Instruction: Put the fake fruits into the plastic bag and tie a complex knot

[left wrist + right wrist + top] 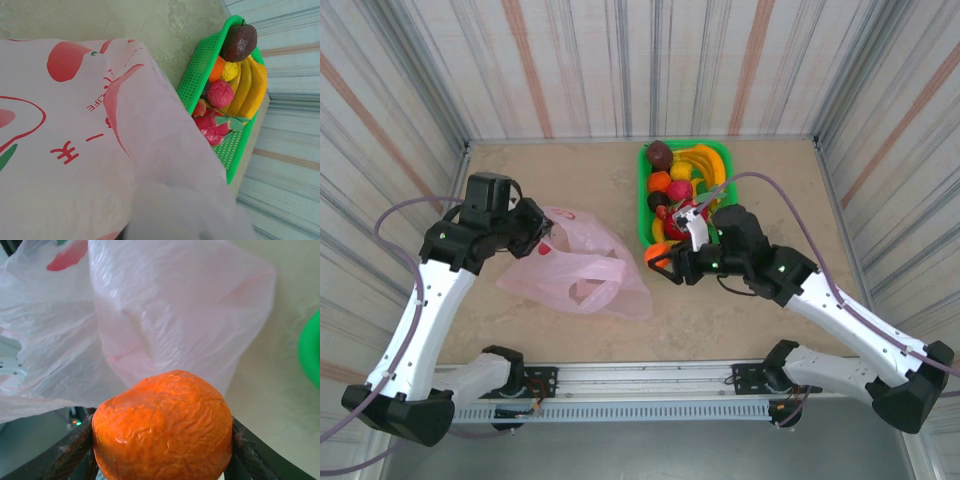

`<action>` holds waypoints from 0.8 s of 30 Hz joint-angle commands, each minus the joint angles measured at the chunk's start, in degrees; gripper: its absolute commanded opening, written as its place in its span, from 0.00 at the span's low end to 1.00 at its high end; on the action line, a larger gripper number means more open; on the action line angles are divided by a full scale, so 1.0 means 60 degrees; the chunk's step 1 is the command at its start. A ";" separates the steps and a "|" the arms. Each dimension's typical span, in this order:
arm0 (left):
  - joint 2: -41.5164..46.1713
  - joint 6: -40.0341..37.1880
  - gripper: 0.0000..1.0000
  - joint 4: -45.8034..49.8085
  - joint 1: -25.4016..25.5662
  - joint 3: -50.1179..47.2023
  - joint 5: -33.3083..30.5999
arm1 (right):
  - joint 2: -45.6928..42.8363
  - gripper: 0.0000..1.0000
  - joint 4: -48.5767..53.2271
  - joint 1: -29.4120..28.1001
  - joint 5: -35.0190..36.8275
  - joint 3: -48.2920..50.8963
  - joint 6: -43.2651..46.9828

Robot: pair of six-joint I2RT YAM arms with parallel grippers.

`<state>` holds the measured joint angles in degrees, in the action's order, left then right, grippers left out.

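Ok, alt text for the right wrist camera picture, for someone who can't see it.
An orange toy fruit, clamped in the right pincer, sits in the foreground. Behind it spreads the pink plastic bag, with beige table and a green basket edge at right.

From my station the overhead feed was evenly bright, the light soft and diffuse, with only faint shadows on the worktop [760, 300] beside the plastic bag [575, 270]. The striped walls [620, 60] splayed outward toward the frame edges, a wide-angle stretch. On the left wrist feed the bag's nearest fold smeared into a pale blur at the bottom, while the green basket [197, 70] was sharp, with a small glint on the dark purple fruit [239, 42]. On the right wrist feed I saw glossy highlights on the orange fruit [162, 427]; the basket's edge at right was a soft green smear.
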<state>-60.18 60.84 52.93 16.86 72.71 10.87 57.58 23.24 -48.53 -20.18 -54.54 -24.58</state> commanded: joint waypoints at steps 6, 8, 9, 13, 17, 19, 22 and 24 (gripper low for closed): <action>-0.0002 0.0227 0.00 -0.0248 0.0377 -0.0055 -0.0128 | 0.1371 0.34 -0.2788 -0.1665 0.0121 0.0166 -0.1924; 0.0024 0.0230 0.00 -0.0246 0.0424 -0.0047 -0.0121 | 0.1863 0.33 -0.3167 -0.1819 0.0055 -0.0076 -0.2025; 0.0049 0.0231 0.00 -0.0249 0.0453 -0.0047 -0.0135 | 0.2118 0.33 -0.3329 -0.1870 -0.0014 -0.0244 -0.2041; 0.0114 0.0255 0.00 -0.0234 0.0529 -0.0073 -0.0113 | 0.3001 0.33 -0.3804 -0.1942 -0.0059 -0.0888 -0.1980; 0.0146 0.0230 0.00 -0.0228 0.0595 -0.0134 -0.0114 | 0.3812 0.33 -0.4036 -0.1894 -0.0308 -0.1824 -0.1624; 0.0170 0.0253 0.00 -0.0233 0.0603 -0.0135 -0.0063 | 0.4205 0.33 -0.4240 -0.1865 -0.0484 -0.2138 -0.1660; 0.0244 0.0230 0.00 -0.0229 0.0635 -0.0105 0.0000 | 0.4779 0.33 -0.4436 -0.1789 -0.0422 -0.2568 -0.1691; 0.0304 0.0224 0.00 -0.0164 0.0632 -0.0077 -0.0011 | 0.5208 0.33 -0.4593 -0.1673 -0.0360 -0.2903 -0.1675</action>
<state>-59.77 61.63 52.10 20.08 72.47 10.72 85.89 -1.98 -59.53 -21.96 -69.56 -35.00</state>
